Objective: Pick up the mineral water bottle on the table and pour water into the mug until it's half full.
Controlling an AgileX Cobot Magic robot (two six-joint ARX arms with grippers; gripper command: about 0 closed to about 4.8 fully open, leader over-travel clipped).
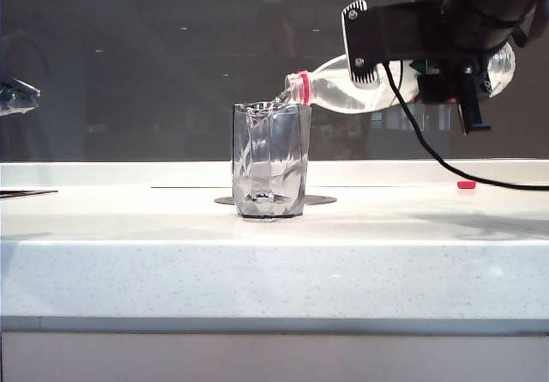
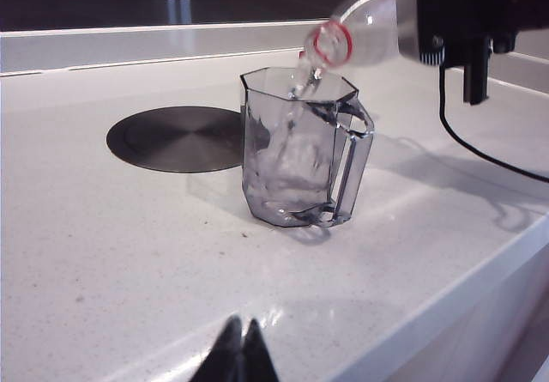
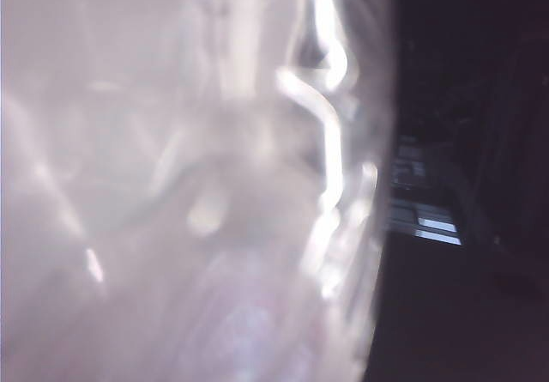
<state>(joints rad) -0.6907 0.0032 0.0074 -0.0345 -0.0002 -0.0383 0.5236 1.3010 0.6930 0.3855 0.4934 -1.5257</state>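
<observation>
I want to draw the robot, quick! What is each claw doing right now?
Left gripper: shut, holding nothing, low over the table.
Right gripper: shut on the mineral water bottle, tipped over the mug.

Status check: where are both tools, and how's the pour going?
Right tool shut on the mineral water bottle, tipped over the mug, water streaming in. Left tool shut, idle low over the table. Nothing in the way.
</observation>
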